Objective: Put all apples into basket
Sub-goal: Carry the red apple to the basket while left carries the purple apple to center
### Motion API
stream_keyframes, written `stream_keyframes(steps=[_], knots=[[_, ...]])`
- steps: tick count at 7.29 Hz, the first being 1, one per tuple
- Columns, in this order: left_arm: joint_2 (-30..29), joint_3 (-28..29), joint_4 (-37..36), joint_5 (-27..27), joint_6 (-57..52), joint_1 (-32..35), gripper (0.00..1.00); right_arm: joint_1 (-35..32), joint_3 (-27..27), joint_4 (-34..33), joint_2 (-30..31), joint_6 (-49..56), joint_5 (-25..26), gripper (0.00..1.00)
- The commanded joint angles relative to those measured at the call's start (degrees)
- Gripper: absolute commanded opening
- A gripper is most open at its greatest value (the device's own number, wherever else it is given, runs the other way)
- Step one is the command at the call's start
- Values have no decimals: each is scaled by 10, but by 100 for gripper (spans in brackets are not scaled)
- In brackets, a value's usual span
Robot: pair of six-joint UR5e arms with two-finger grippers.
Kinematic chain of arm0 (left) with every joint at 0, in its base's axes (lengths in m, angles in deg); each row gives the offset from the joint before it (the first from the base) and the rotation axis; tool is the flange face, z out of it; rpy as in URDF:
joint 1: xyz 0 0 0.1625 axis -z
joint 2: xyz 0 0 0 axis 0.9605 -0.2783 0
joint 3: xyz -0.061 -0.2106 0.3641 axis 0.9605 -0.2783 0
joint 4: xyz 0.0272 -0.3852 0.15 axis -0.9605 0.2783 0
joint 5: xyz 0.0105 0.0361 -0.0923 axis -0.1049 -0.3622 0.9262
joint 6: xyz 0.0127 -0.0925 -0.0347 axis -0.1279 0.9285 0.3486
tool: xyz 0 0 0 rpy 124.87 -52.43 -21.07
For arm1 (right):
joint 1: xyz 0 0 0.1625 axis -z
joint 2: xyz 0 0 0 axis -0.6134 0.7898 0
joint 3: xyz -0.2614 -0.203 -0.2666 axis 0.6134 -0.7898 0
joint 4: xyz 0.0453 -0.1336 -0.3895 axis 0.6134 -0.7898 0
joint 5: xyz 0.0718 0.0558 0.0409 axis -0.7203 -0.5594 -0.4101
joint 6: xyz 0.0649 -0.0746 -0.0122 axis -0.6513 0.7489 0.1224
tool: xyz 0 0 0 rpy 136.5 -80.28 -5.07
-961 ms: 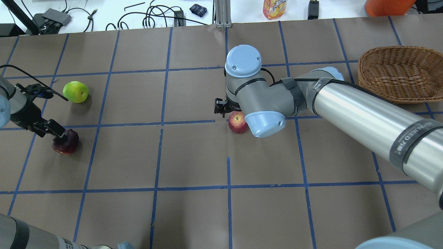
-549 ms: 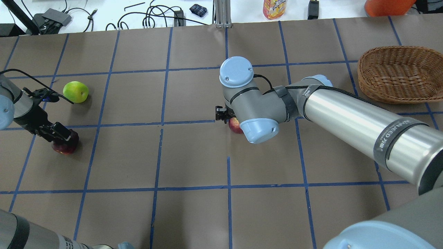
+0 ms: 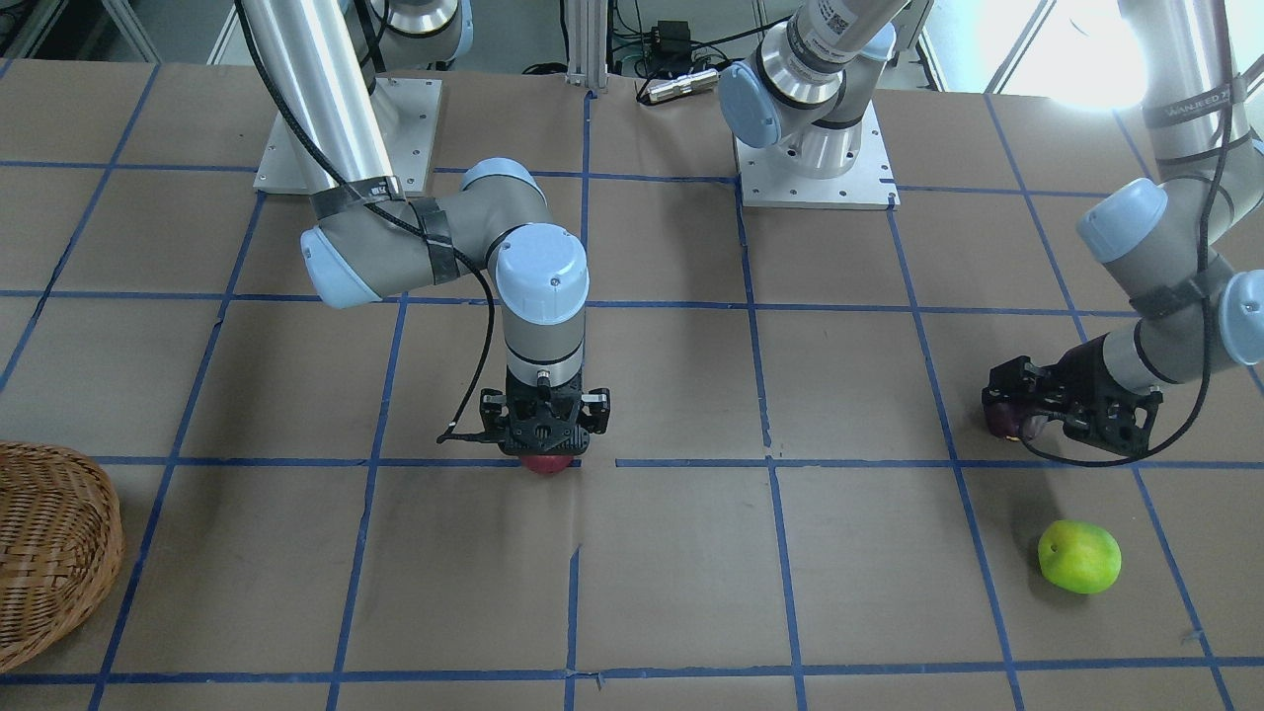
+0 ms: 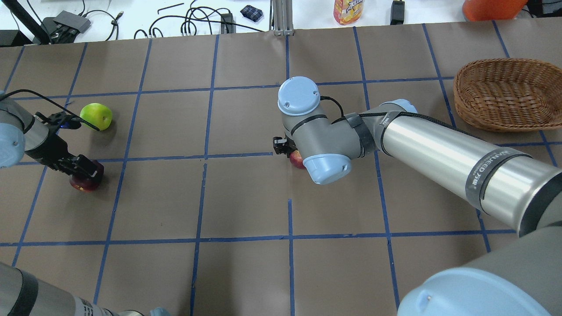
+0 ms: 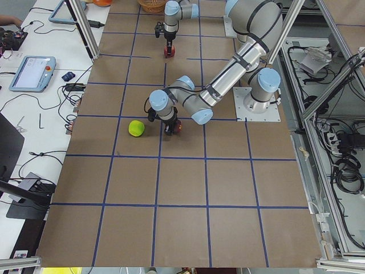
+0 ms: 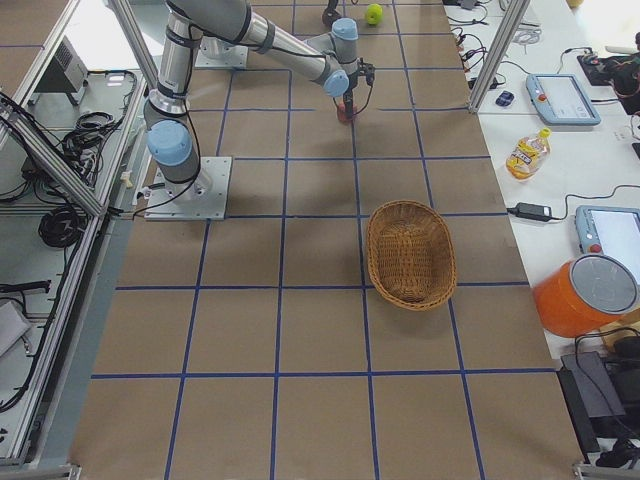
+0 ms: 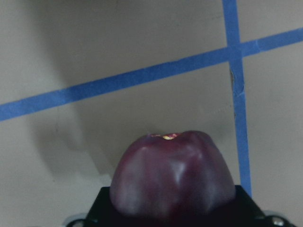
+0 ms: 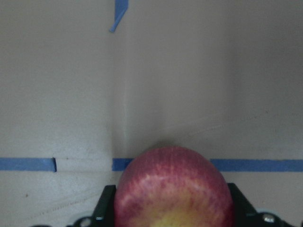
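Observation:
My left gripper (image 4: 81, 169) is shut on the dark maroon apple (image 4: 87, 181) at the table's left; the apple fills the bottom of the left wrist view (image 7: 173, 182). The lime green apple (image 4: 96, 116) lies free just beyond it, also seen in the front view (image 3: 1078, 557). My right gripper (image 3: 545, 444) points straight down at mid-table, closing on the red streaked apple (image 4: 297, 159), which sits between its black fingers in the right wrist view (image 8: 173, 187). The wicker basket (image 4: 509, 94) stands at the far right with nothing in it.
The right arm's long silver link (image 4: 439, 149) stretches from the near right to mid-table. Beyond the far edge lie cables, a juice bottle (image 4: 347, 11) and an orange container (image 4: 491, 8). The arms' base plates (image 3: 815, 168) are at the robot's side.
The right arm has come lower over the red apple and covers more of it. The left gripper has settled onto the maroon apple, which has shifted slightly right.

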Motion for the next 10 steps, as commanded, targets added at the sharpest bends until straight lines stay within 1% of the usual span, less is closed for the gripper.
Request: stream_keyframes(steps=[1,2,3,4,5,6,7,8,9,10], knots=[[28,60,29,-2,0,49,0,14,-16,0,8,10,-2,54],[39,108,113,-1,8,76,0,35,-38,12,19,14,-1,54],[34,108,149,7,50,107,0,76,-60,58,35,45,-6,54],[39,96,146,11,114,150,0,127,-71,91,53,83,-8,56],[43,97,145,47,215,219,0,186,-82,127,65,106,-15,56],[40,98,122,50,296,296,0,245,-102,156,66,186,-55,56],[24,90,25,54,424,363,0,309,-125,190,63,288,-61,56],[17,97,-4,46,506,435,0,358,-146,192,55,367,-61,56],[11,99,-20,44,546,493,0,398,-157,175,35,442,-61,57],[-8,101,-72,46,633,539,0,457,-171,137,9,517,-67,58]])
